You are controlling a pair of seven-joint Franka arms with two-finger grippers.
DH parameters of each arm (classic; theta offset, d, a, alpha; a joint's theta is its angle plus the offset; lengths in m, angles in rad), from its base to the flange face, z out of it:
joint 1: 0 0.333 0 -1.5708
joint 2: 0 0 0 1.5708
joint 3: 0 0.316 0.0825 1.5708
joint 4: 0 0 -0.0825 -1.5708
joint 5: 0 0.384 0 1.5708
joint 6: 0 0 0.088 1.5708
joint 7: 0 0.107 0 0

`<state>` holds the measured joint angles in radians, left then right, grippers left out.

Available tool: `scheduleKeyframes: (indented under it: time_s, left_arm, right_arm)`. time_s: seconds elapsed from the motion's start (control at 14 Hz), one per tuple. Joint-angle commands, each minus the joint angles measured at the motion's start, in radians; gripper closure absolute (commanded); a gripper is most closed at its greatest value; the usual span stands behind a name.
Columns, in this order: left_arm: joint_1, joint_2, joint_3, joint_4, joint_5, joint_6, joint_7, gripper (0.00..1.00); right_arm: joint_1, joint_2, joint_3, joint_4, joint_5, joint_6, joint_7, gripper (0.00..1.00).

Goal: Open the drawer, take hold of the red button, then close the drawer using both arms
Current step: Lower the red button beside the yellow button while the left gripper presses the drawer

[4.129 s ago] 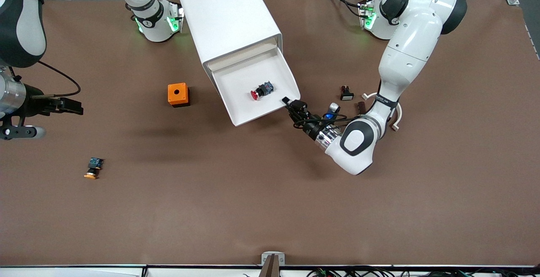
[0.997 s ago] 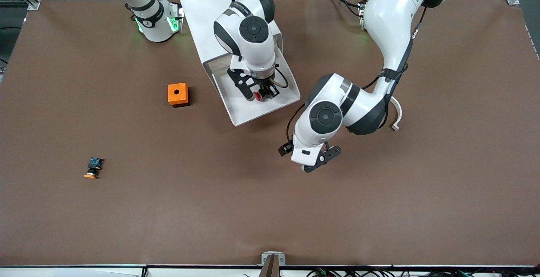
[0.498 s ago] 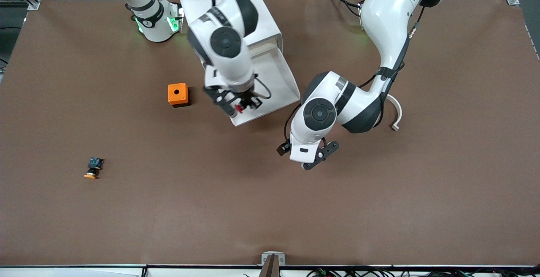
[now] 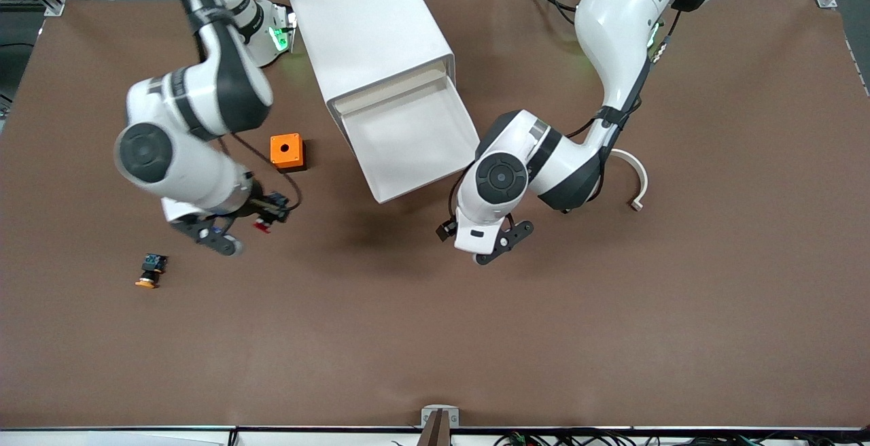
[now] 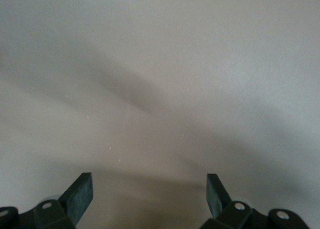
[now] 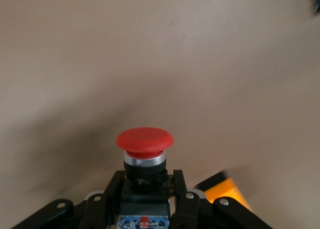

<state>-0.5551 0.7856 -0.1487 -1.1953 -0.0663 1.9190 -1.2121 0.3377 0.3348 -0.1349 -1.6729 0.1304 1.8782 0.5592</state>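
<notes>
Hiding most of its own black two-finger right gripper (image 4: 266, 213) beneath a bulky white wrist, the right arm lets only a speck of red show in the front view. It reaches from its base, elbow bent, hanging over bare brown table (image 4: 435, 337) near the orange cube with a round hole (image 4: 286, 151). Its wrist view shows the jaws clamped on the black body of the red mushroom-capped push-button (image 6: 144, 149), cap pointing out past the fingertips. The wide shallow white tray drawer (image 4: 410, 145) stands pulled out of the white boxy cabinet (image 4: 367, 24). The left gripper (image 5: 149, 191), jaws spread with nothing between, hangs over the table just beside the drawer's front corner.
</notes>
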Motion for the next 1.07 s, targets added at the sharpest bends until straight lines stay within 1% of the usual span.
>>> scheduleKeyframes:
  time_s: [0.0,0.07,0.36,0.71,1.0]
  left_arm:
    - [-0.017,-0.028,-0.012,-0.044,0.022,-0.003,-0.007,0.00]
    - [-0.022,-0.028,-0.014,-0.050,0.023,-0.002,-0.009,0.00]
    - [-0.054,-0.023,-0.025,-0.050,0.016,-0.003,-0.007,0.00]
    - [-0.100,-0.022,-0.026,-0.059,0.011,-0.002,-0.006,0.00]
    - [-0.149,-0.025,-0.029,-0.079,0.002,-0.003,-0.006,0.00]
  right_arm:
    - [-0.126,0.022,0.023,-0.024,0.014,0.041,-0.220,0.99]
    - [-0.147,0.033,0.023,-0.034,0.014,0.062,-0.258,0.99]
    - [-0.200,0.052,0.021,-0.134,0.006,0.214,-0.395,0.99]
    - [-0.273,0.144,0.021,-0.145,0.006,0.352,-0.530,0.99]
    - [-0.287,0.206,0.021,-0.130,0.005,0.441,-0.567,0.99]
